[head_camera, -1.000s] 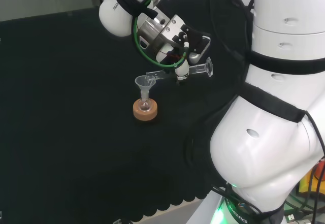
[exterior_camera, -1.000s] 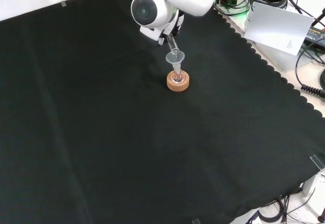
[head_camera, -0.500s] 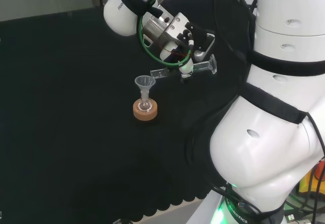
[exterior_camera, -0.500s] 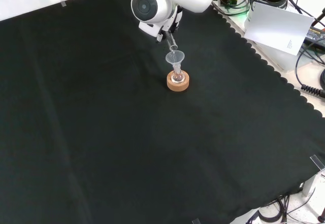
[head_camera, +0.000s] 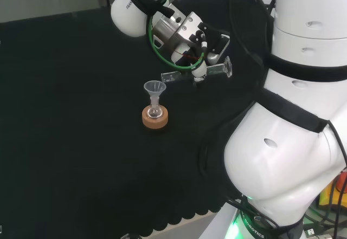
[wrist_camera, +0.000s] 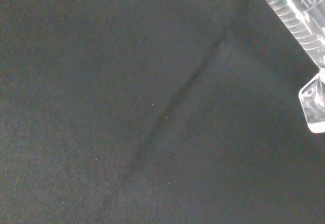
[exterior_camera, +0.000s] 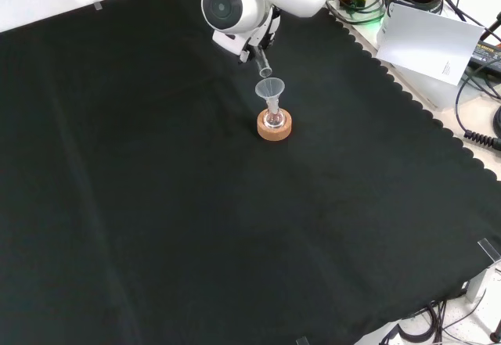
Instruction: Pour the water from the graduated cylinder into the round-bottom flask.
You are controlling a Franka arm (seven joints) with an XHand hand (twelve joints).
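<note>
Holding the cylinder (head_camera: 196, 74) in the hand (head_camera: 203, 52), fingers wrapped round its middle, lying almost flat in the head view with the foot end at 3 o'clock and the mouth pointing to 9 o'clock. Hanging in the air up at about 1 o'clock from the funnel (head_camera: 154, 89), mouth just short of the rim, not over it. Flask (head_camera: 155, 111) sitting low on the cork ring (head_camera: 154, 119) with the funnel stuck in its neck. Front view same story: cylinder mouth (exterior_camera: 264, 70) just above and to 11 o'clock of the funnel (exterior_camera: 270, 89).

Can't tell if any water is left in there; too clear to read.

Biggest worry, probably: tipped that far while off to the side of the funnel, so anything left dribbles onto the black cloth (exterior_camera: 156, 204) instead. Also a risk of clipping the funnel rim on the way past. Looks top-heavy on that little flask, so likely to topple with one nudge.
</note>
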